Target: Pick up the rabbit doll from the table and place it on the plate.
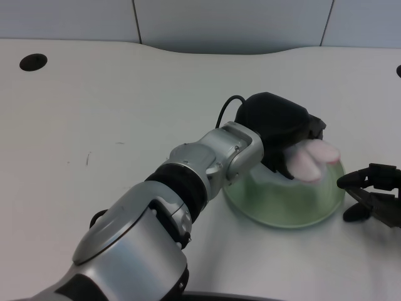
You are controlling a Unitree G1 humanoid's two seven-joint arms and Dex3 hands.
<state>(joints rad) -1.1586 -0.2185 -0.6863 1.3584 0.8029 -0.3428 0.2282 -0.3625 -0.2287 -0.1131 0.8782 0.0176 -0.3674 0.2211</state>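
My left hand (pixel 282 128) hangs over the pale green plate (pixel 285 204) at the right of the table. A pink and white rabbit doll (pixel 311 159) sticks out from under the hand's fingers, and the hand holds it just above the plate's far side. Most of the doll is hidden by the hand. I cannot tell whether the doll touches the plate. My silver left forearm (pixel 213 160) reaches in from the lower left and covers the plate's left rim.
My right hand (pixel 371 193) rests on the table just right of the plate. A dark round hole (pixel 33 61) sits in the white table top at the far left. The table's back edge curves along a grey wall.
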